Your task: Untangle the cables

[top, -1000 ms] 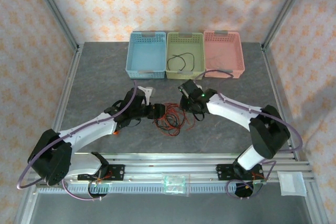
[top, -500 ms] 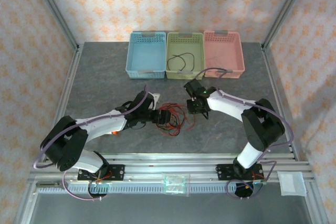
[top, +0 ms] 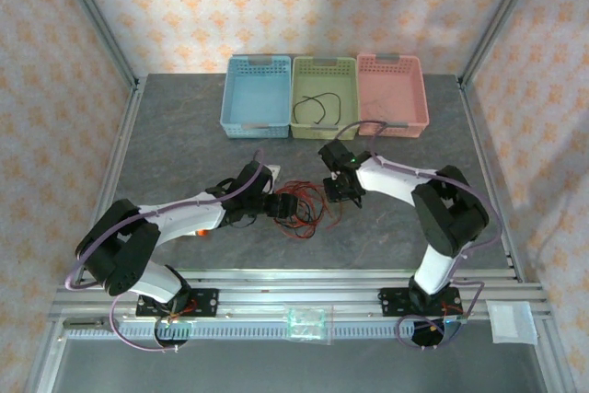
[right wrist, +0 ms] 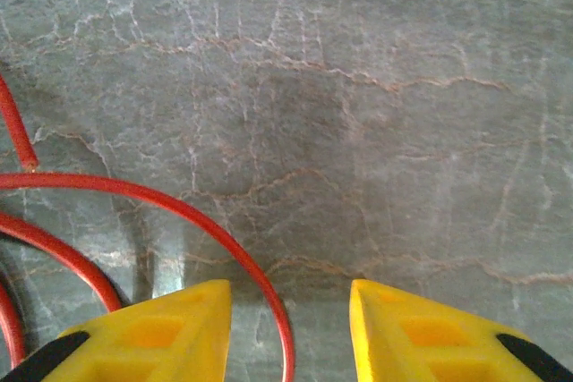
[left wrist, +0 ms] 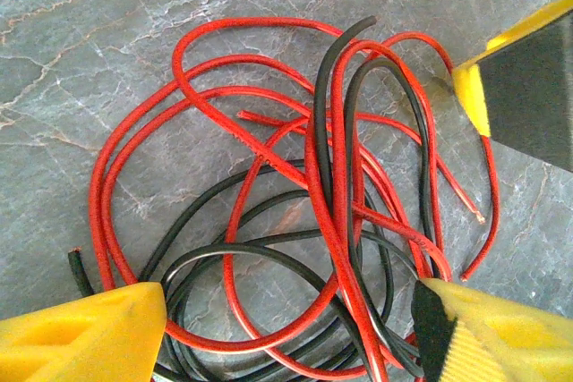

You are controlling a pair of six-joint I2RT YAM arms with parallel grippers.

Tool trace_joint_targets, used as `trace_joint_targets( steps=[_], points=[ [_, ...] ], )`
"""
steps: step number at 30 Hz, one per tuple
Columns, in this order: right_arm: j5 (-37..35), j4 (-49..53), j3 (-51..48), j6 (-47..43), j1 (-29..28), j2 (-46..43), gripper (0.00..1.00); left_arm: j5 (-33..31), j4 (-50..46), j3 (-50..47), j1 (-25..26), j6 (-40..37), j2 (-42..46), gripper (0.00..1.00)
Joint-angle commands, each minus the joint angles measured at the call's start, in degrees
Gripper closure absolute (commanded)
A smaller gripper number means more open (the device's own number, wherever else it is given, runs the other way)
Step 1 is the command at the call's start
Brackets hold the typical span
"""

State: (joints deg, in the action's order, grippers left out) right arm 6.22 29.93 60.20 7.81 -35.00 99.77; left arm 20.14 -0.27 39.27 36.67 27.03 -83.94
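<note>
Left arm change: since a second ago your left arm has lifted its shoulder and folded in toward the middle. The left pincer [top: 283, 205] has come down, onto the left side of the tangle.
Right arm change: the elbow has pulled in from the right edge. The right pincer [top: 342, 190] has come a little nearer you, to the tangle's far right side.
Cables: the cables [top: 306, 209] lie mid bench [top: 184, 135] between your two pincers, about where they lay before. The red and black loops cross over one another.
Left pincer: spread wide and low over the heap, with loops lying loose between its fingers [left wrist: 81, 333]; it pinches nothing.
Right pincer: parted, with bare bench in the gap. A red loop [right wrist: 134, 192] runs on the bench between the fingers, not clamped.
Crowding: the right pincer's finger [left wrist: 524, 87] stands just beside the heap's outer red strands.
Black cable: one black cable [top: 313, 109] lies in the green basket [top: 324, 132].
Far edge: the blue basket [top: 227, 98], green basket and pink basket [top: 424, 98] line it, with a strip of bare bench between them and the tangle.
Near edge: the rail [top: 294, 284] runs close below the heap.
Room: your widest open bench is far left, beyond the left arm. There is a narrower stretch to the right of the right arm.
</note>
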Motion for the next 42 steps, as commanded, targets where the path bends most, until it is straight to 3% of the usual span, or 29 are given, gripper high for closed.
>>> trace_joint_targets(
  steps=[1, 8, 19, 23, 29, 36, 39, 42],
  points=[
    [0.16, -0.06, 2.26, -1.02, -0.75, 1.77, 0.6, -2.35, 0.23, -0.91, 0.25, 0.37, -0.53, 0.27],
    [-1.15, 0.76, 3.75, -0.71, -1.29, 4.68, 0.62, -3.57, 0.27, -1.77, 0.25, 0.92, 0.03, 0.29],
    [-6.43, 1.27, 0.77, 4.31, 0.02, 4.85, 0.88, -4.05, 0.01, -2.08, 0.25, 0.65, -0.24, 0.29],
    [-11.44, 0.88, 1.74, 4.2, 0.02, 0.03, 0.99, -4.49, -0.01, -1.83, 0.25, 0.66, 0.04, 0.29],
    [-16.21, -4.32, 1.17, -0.89, -1.11, -10.73, 1.0, -6.46, 1.54, -1.97, 0.25, 0.5, 4.7, 0.26],
    [-15.12, -11.02, -1.96, -6.13, -1.47, -21.82, 1.0, -8.03, 5.72, -2.11, -0.12, -3.61, 15.2, 0.14],
    [-12.24, -12.85, -2.55, -8.41, -1.47, -25.37, 1.0, -5.14, 5.48, 0.07, -1.72, -6.49, 15.92, 0.13],
    [-9.65, -13.47, -1.95, -9.52, -1.47, -27.95, 1.0, 2.38, 7.46, 2.1, -4.16, -8.18, 14.99, 0.15]
  ],
)
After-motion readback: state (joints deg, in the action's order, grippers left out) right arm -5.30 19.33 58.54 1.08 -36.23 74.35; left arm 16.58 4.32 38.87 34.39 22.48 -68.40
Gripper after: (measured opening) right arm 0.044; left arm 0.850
